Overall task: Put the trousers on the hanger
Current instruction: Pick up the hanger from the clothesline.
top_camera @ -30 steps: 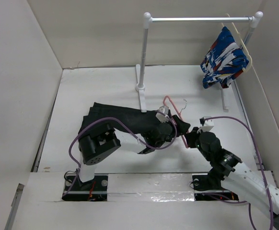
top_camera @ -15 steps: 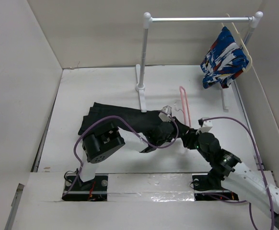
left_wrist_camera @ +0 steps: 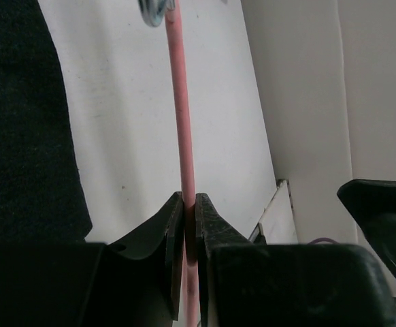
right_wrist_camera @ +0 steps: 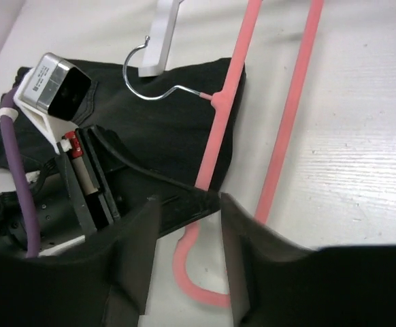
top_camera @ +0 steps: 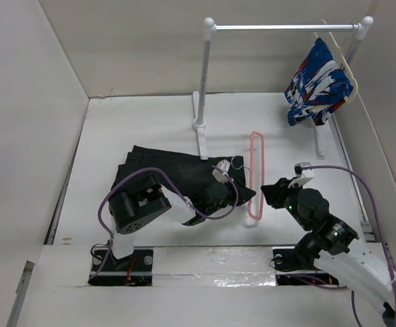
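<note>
The black trousers (top_camera: 160, 167) lie folded on the white table at centre left, partly under my left arm. The pink hanger (top_camera: 254, 163) stretches away from me just right of them, its metal hook (right_wrist_camera: 154, 85) over the cloth. My left gripper (top_camera: 244, 195) is shut on the hanger's left bar (left_wrist_camera: 183, 136), with the trousers (left_wrist_camera: 21, 122) dark at its left. My right gripper (right_wrist_camera: 188, 262) stands open just right of the hanger's near end (right_wrist_camera: 198, 286), touching nothing. In the right wrist view the hanger (right_wrist_camera: 293, 116) runs past the trousers (right_wrist_camera: 164, 129).
A white clothes rail (top_camera: 283, 28) stands at the back, its left post (top_camera: 201, 102) coming down just behind the trousers. A blue, white and red garment (top_camera: 317, 85) hangs on a cream hanger (top_camera: 341, 58) at the rail's right end. Box walls close in both sides.
My left gripper has shut on the hanger. My right gripper has let go of it and moved up. The hanger has turned so that its hook is on the left.
</note>
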